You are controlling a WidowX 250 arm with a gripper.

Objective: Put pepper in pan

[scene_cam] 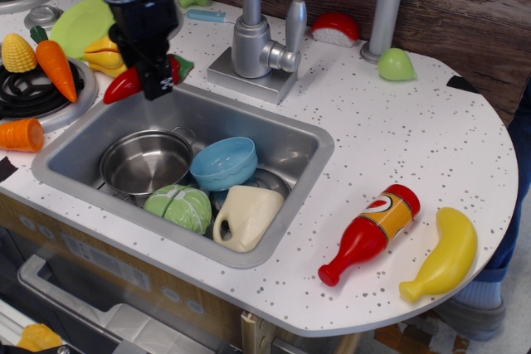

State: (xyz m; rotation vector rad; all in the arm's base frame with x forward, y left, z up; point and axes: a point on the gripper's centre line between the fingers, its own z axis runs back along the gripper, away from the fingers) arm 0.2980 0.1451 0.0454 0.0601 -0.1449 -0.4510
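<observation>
My black gripper (pixel 153 72) is shut on the red chili pepper (pixel 124 85). It holds the pepper in the air above the back left corner of the sink, with the pointed tip to the left and the green stem cap (pixel 182 65) to the right. The pan (pixel 145 163), a small shiny steel pot with a loop handle, stands in the left part of the sink, below and in front of the pepper. The pan holds nothing.
The sink (pixel 286 143) also holds a light blue bowl (pixel 224 162), a green cabbage (pixel 179 207) and a cream jug (pixel 246 216). The faucet (pixel 250 35) stands behind. A yellow bell pepper (pixel 104 54), carrot (pixel 54 68) and corn (pixel 17 53) lie left. A ketchup bottle (pixel 369 233) and banana (pixel 443 257) lie right.
</observation>
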